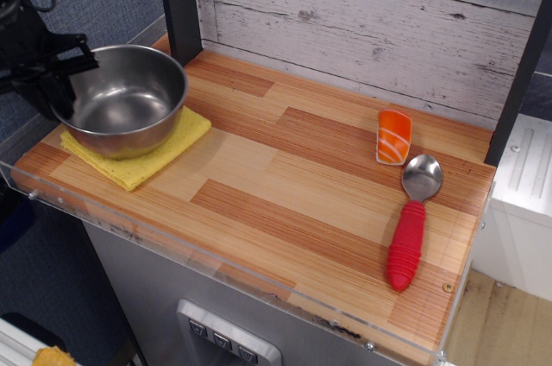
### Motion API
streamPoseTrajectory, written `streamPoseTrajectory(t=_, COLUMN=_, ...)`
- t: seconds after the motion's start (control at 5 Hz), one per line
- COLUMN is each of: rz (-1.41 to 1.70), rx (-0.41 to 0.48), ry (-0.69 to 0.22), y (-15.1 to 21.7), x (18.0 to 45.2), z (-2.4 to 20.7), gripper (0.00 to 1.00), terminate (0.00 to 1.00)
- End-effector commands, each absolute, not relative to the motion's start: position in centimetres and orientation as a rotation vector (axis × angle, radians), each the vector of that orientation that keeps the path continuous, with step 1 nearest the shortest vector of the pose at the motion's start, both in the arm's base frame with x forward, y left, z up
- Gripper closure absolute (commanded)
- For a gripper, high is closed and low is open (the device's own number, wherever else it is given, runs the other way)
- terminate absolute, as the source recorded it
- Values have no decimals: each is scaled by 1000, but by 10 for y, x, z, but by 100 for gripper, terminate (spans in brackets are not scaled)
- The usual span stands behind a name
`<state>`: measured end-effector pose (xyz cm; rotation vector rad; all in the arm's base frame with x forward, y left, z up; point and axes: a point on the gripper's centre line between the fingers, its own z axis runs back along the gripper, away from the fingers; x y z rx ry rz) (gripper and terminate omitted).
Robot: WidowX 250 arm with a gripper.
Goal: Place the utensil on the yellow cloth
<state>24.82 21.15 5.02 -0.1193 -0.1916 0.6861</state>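
Note:
The utensil, a round shiny steel bowl (129, 103), is over the yellow cloth (138, 159) at the left end of the wooden counter, covering most of it. I cannot tell whether the bowl rests on the cloth or hangs just above it. My black gripper (65, 72) is at the bowl's left rim, shut on that rim. The cloth shows along its front and right edges under the bowl.
An orange-and-white sushi piece (394, 135) and a red-handled metal spoon (410, 224) lie at the right of the counter (285, 202). A dark post (178, 3) stands just behind the bowl. A clear plastic lip runs along the counter's front edge.

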Motion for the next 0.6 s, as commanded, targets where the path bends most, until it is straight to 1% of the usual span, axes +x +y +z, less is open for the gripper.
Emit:
streamPoseTrajectory(t=0.0, rz=716, rx=-128, ry=-188, y=202, x=256, z=43, gripper=100, terminate=0)
streamPoseTrajectory(t=0.2, rz=735, rx=-138, ry=-141, y=197, x=257, z=43, gripper=0, terminate=0)
streamPoseTrajectory(t=0.4, rz=741, rx=-127, ry=-127, y=197, x=256, z=45, gripper=0, terminate=0)
